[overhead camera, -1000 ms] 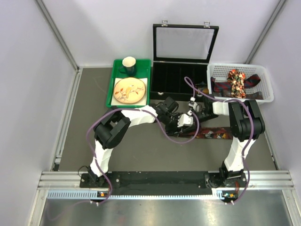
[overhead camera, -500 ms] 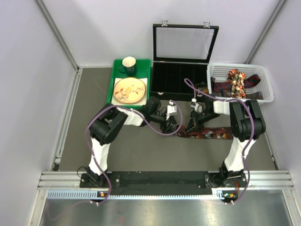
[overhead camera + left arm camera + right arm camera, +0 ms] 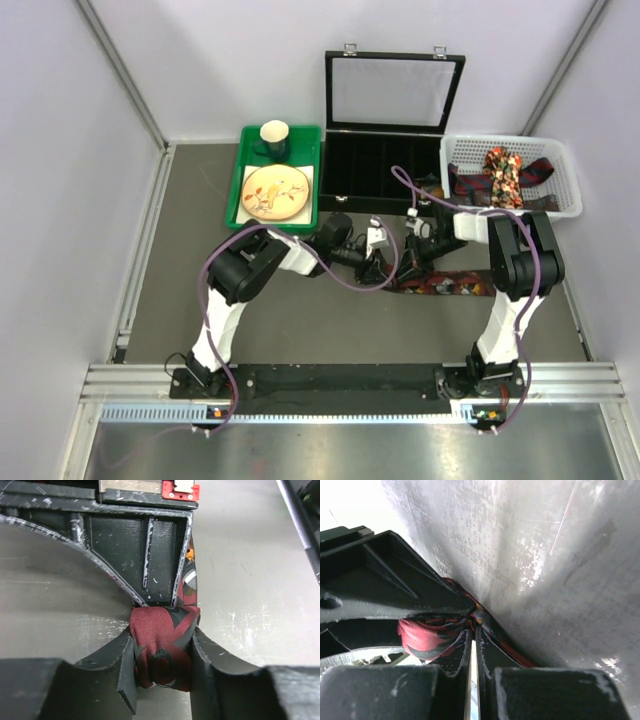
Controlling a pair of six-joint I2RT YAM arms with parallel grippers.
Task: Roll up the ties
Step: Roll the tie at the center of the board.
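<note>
A dark maroon patterned tie (image 3: 452,283) lies flat on the grey table, its left end rolled up. My left gripper (image 3: 380,268) is shut on that rolled end (image 3: 161,630), which bulges between the two fingers (image 3: 123,670). My right gripper (image 3: 408,262) faces it closely from the right. Its jaws stand almost together and pinch the tie's fabric (image 3: 422,635) right at the roll. More ties lie in the white basket (image 3: 562,165): a bright red-orange floral one (image 3: 503,172) and dark striped ones (image 3: 468,186).
An open black compartment box (image 3: 385,160) stands at the back centre. To its left a green tray (image 3: 243,190) holds a plate (image 3: 275,192) and a mug (image 3: 275,140). Purple cables loop from both arms. White walls enclose the table.
My left arm's forearm and wrist have swung round, and its gripper shifted slightly left then back, staying at the tie's rolled end. My right gripper has barely moved.
</note>
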